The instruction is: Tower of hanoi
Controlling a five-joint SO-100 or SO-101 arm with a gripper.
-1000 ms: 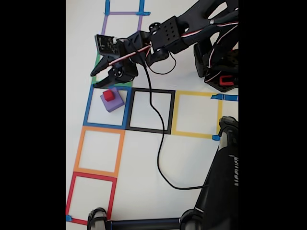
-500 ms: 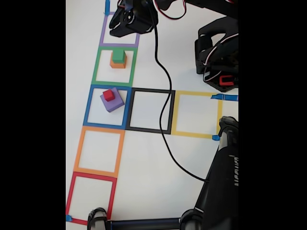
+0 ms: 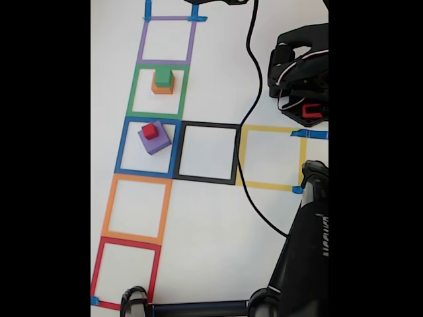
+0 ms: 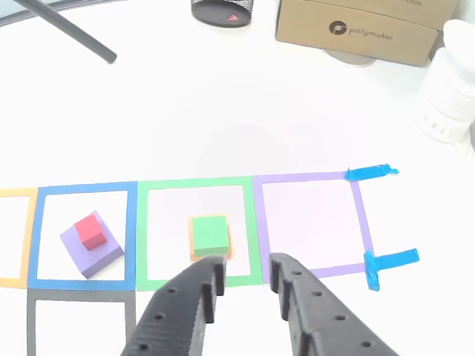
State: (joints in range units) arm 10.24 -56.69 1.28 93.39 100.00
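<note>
The small red solid block [image 3: 150, 131] sits on top of the larger purple solid block [image 3: 157, 140], and this pair stands inside the blue tape square [image 3: 121, 146] in the fixed view; the other view shows the same red block [image 4: 91, 230] on the purple block [image 4: 87, 252], turned at an angle to the blue outline [image 4: 41, 236]. In the neighbouring green tape square [image 3: 133, 92], the green solid block [image 3: 163, 78] rests on the slightly wider orange solid block [image 3: 160, 88]; in the other view the green block [image 4: 209, 233] covers nearly all of the orange one [image 4: 191, 245], of which a thin edge shows. The purple tape square [image 4: 358, 215] beyond it holds no block, with blue tape tabs [image 4: 371, 173] at its far corners. The black two-finger gripper [image 4: 243, 274] hangs above the near edge of the green square in the other view, its fingers [image 4: 205, 278] parted with a clear gap and nothing between them, apart from the blocks. Black [image 3: 182, 152], yellow [image 3: 242, 158], orange [image 3: 109, 205] and red [image 3: 98, 267] tape squares lie on the white table [image 3: 198, 218]. A black cable [image 3: 251, 99] trails across it. A brown cardboard box [image 4: 356, 30] stands at the far side
</note>
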